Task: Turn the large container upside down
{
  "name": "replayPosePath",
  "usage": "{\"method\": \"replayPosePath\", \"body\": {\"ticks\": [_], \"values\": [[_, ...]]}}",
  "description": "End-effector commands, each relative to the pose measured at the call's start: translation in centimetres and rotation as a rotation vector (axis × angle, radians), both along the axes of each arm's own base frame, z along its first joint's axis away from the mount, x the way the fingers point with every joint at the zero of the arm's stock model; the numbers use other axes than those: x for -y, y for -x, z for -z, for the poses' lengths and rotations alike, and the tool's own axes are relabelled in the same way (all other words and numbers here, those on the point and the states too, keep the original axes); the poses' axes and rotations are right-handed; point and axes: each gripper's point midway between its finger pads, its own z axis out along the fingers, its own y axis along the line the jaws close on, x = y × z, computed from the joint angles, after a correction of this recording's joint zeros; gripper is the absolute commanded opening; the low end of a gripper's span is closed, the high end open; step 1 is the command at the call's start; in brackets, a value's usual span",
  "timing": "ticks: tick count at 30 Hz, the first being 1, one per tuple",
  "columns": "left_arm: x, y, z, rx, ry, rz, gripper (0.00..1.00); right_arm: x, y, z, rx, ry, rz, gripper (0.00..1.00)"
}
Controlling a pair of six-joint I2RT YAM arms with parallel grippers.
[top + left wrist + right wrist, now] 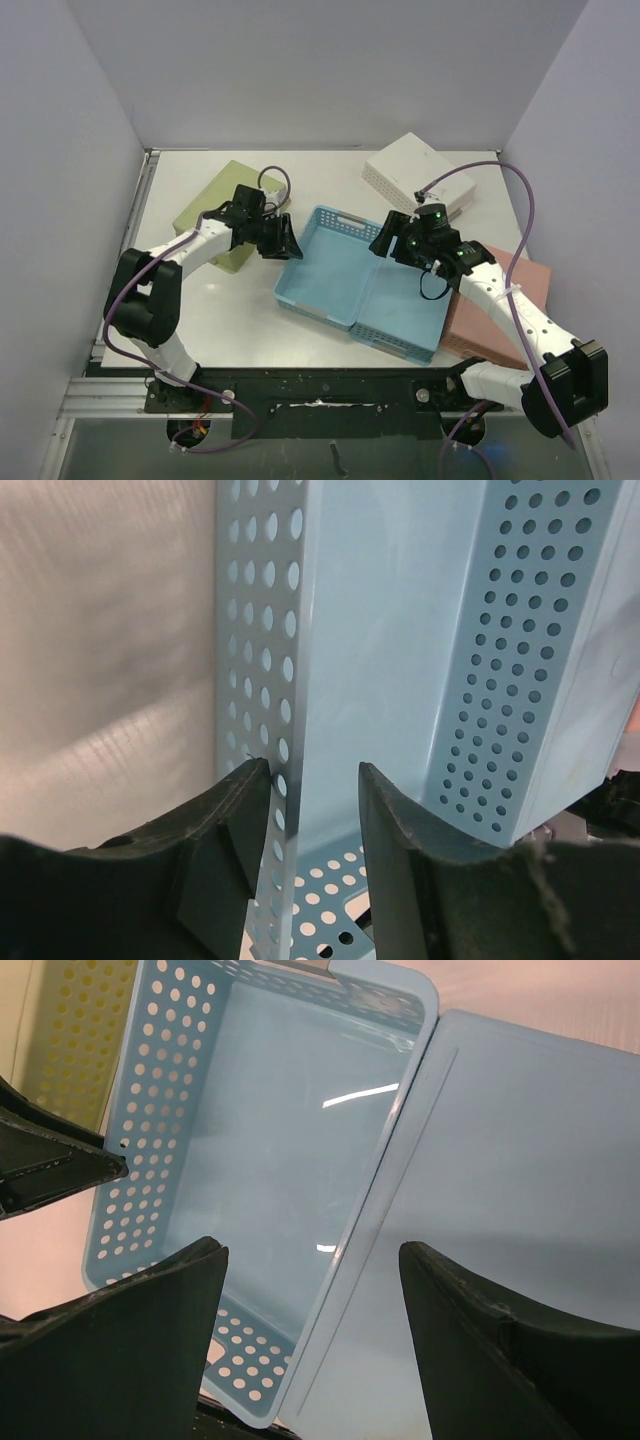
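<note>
Light-blue perforated large container (pixel 325 265), upright, opening upward.

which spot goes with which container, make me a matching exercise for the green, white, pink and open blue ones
Things:
1. green container
2. white container
3. pink container
4. open blue basket

Places:
A. middle of the table, left gripper straddling its left wall
B. near right, beside the upside-down blue container
C. back right
D. left side

Pairs: 1-D, 2-C, 3-B, 4-A
</note>
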Motion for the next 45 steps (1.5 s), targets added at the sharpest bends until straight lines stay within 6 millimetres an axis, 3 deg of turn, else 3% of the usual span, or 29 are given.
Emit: {"method": "replayPosePath", "body": {"ticks": [1,13,20,28,37,45], "values": [[1.9,-1.2,-3.3,0.080,0.074,0.061,0.37,-1.1,-1.4,-2.4,0.075,-0.048,-0.014,0.71],[2.0,-1.9,-4.8,0.107,0.061,0.067,0.00,-0.8,-1.3,-2.1,0.075,-0.035,-0.010,0.71],[0.6,-3.0,-6.9,0.169,-0.039,0.079,0.00,-0.5,-1.2,-2.2,0.081,-0.023,-0.006,0.71],[-3.2,-5.0,-11.5,0.312,-0.222,0.063,0.00,0.3,-1.1,-2.6,0.098,-0.007,0.011,0.71],[-8.6,-6.2,-15.2,0.431,-0.422,-0.038,0.00,0.1,-1.1,-2.8,0.102,-0.023,0.013,0.71],[-7.4,-5.8,-16.2,0.449,-0.332,-0.036,0.00,-0.6,-1.4,-3.8,0.120,-0.051,-0.006,0.71]]}}
